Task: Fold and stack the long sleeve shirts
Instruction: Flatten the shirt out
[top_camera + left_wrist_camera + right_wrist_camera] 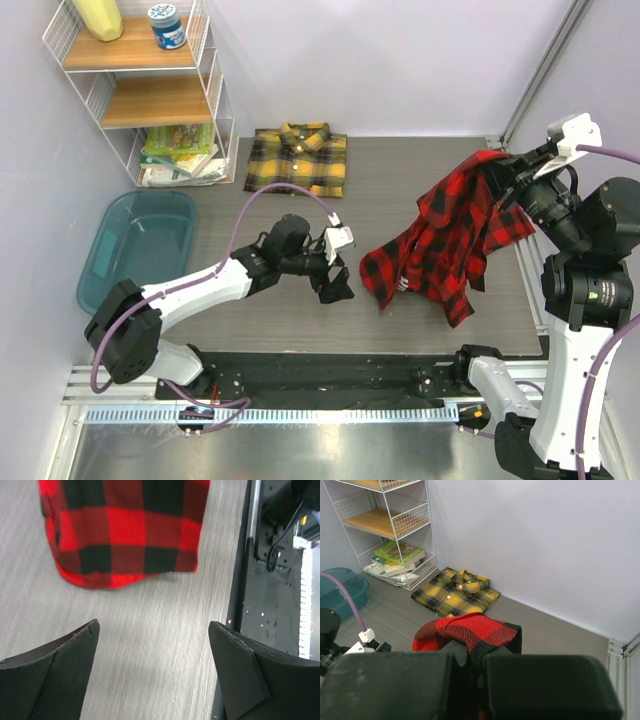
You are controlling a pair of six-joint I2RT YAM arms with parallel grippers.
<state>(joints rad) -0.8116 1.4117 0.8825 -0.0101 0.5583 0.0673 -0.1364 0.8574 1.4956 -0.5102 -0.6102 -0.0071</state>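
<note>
Bench (400, 170): grey, carrying both shirts.

Shirts, two counted, one of each check.
- Red-and-black plaid shirt (450, 240): one. It is hanging in a bunch below the right pincer, with its lower folds trailing onto the bench. The hem is lying just ahead of the left pincer, apart from it. It is not folded.
- Yellow-and-black plaid shirt (298, 158): one. It is lying well beyond the left pincer, against the far wall. It is folded flat with the collar up and looks finished.

Pincers, two counted.
- Right pincer (497, 163): it is raised high and pinching a gather of red cloth tight between its fingers.
- Left pincer (153, 625): it is spread wide and carrying nothing, hovering low over bare bench and facing the red hem.

Step in hand, as I read it: the red shirt is being held up so that it can be spread out for folding.

Next move, as I read it:
- The left pincer needs to reach forward and catch a hem corner.
- Both pincers then need to draw the cloth flat on the bench.
- Stacking on the yellow shirt is not yet begun.
</note>
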